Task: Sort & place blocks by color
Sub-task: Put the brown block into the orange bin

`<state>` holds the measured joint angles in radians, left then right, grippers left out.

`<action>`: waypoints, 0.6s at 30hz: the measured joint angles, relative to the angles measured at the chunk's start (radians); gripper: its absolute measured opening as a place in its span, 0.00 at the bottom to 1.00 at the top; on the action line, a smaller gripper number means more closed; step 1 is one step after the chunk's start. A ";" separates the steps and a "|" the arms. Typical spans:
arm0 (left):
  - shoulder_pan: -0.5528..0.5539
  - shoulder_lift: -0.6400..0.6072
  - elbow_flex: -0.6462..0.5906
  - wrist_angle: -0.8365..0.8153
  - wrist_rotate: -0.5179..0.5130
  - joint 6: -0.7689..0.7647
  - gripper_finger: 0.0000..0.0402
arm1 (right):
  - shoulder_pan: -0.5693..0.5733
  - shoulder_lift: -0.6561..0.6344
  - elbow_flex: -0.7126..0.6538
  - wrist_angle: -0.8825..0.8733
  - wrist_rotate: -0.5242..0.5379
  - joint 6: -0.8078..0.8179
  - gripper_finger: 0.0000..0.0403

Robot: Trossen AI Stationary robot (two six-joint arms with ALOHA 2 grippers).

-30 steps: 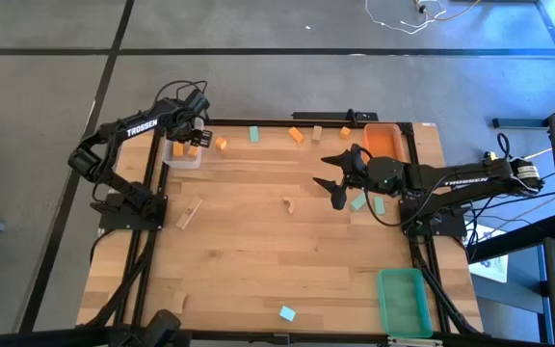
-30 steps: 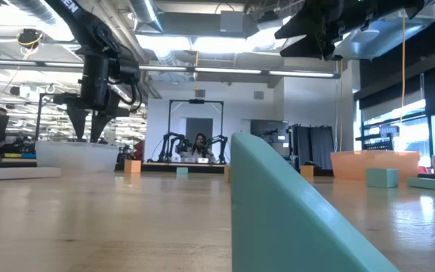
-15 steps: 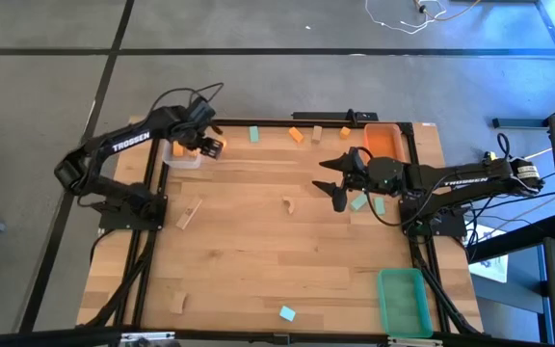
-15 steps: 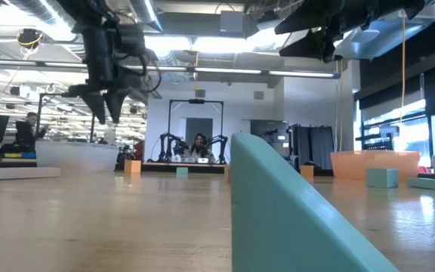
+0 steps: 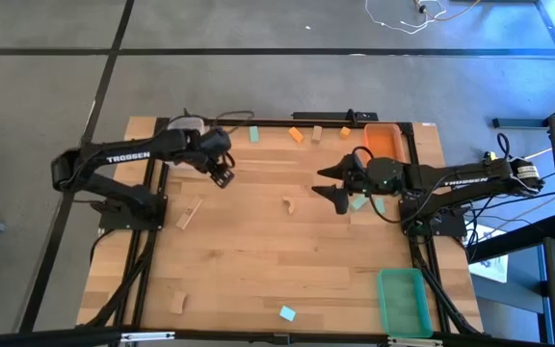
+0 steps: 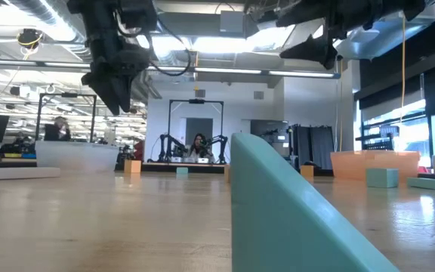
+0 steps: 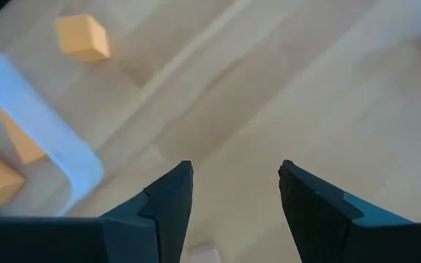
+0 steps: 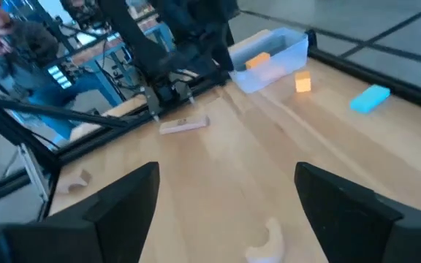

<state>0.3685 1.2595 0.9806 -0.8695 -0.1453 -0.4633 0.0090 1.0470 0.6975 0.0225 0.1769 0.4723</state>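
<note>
The left gripper (image 5: pixel 222 176) hangs above the bare wood near the table's far left, its 2 dark wedge-shaped fingers (image 7: pixel 168 204) parted with nothing between them. Just beside it lies the clear plastic bin (image 7: pixel 42 131), rounded at the corner, with orange blocks (image 7: pixel 17 142) inside and 1 orange cube (image 7: pixel 83 36) loose on the boards outside it.

The right gripper (image 5: pixel 335 183) hovers over the table's right half, its 2 broad matte fingers (image 8: pixel 108 208) spread wide and empty. A teal block (image 5: pixel 357 202) and a teal bar (image 5: pixel 378 204) lie just beside it; a curved pale wood piece (image 5: pixel 287 203) sits toward the middle.

Farther out, a pale wood bar (image 5: pixel 190 214) lies left of centre. Along the far edge sit a teal block (image 5: pixel 254 134) and orange pieces (image 5: pixel 297 135) near the orange bin (image 5: pixel 383 140). The green bin (image 5: pixel 401 301) stands at the near right corner, with a teal block (image 5: pixel 287 312) and a pale block (image 5: pixel 177 302) along the near edge. The table (image 5: pixel 287 260) is planked light wood.
</note>
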 joint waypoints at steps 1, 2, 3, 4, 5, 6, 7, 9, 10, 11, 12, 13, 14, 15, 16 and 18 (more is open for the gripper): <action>-0.022 0.000 0.000 0.000 -0.008 -0.006 0.48 | 0.000 0.000 0.000 -0.023 -0.019 -0.004 0.79; -0.041 0.000 0.000 0.000 -0.013 -0.006 0.48 | -0.001 0.000 0.000 -0.051 -0.044 -0.010 0.79; -0.060 0.000 0.000 0.000 -0.019 -0.006 0.48 | -0.001 0.000 0.000 -0.078 -0.077 -0.025 0.79; -0.077 0.000 0.000 0.000 -0.026 -0.006 0.48 | 0.000 0.000 0.000 -0.108 -0.116 -0.034 0.79; -0.091 0.000 0.000 0.000 -0.028 -0.006 0.48 | 0.000 0.000 0.000 -0.140 -0.153 -0.041 0.79; -0.103 0.000 0.000 0.000 -0.028 -0.006 0.48 | 0.000 0.000 0.000 -0.177 -0.178 -0.046 0.79; -0.114 0.001 0.000 0.000 -0.029 -0.006 0.48 | 0.000 0.000 0.000 -0.219 -0.192 -0.051 0.79; -0.132 0.001 0.000 0.000 -0.029 -0.006 0.48 | 0.000 0.000 0.000 -0.310 -0.206 -0.053 0.79; -0.140 0.001 0.000 0.000 -0.029 -0.006 0.48 | 0.000 0.000 0.000 -0.352 -0.206 -0.041 0.79; -0.145 0.001 0.000 0.000 -0.029 -0.006 0.48 | 0.000 0.000 0.000 -0.394 -0.206 -0.023 0.79; -0.151 0.001 0.000 0.000 -0.029 -0.006 0.48 | 0.000 0.000 0.000 -0.436 -0.206 0.002 0.79; -0.155 0.001 0.000 0.000 -0.031 -0.006 0.48 | 0.000 0.000 0.000 -0.473 -0.206 0.030 0.79; -0.160 0.001 0.000 0.000 -0.034 -0.006 0.48 | 0.000 0.000 0.000 -0.505 -0.206 0.062 0.79; -0.163 0.001 0.000 0.000 -0.039 -0.006 0.48 | 0.000 0.000 0.000 -0.531 -0.209 0.115 0.79; -0.167 0.001 0.000 0.000 -0.045 -0.006 0.48 | 0.000 0.000 0.000 -0.552 -0.213 0.203 0.79; -0.175 0.001 0.000 0.000 -0.057 -0.006 0.48 | -0.007 0.000 0.000 -0.565 -0.234 0.406 0.79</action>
<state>0.1935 1.2602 0.9806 -0.8696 -0.2027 -0.4690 0.0023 1.0473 0.6975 -0.5421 -0.0572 0.8788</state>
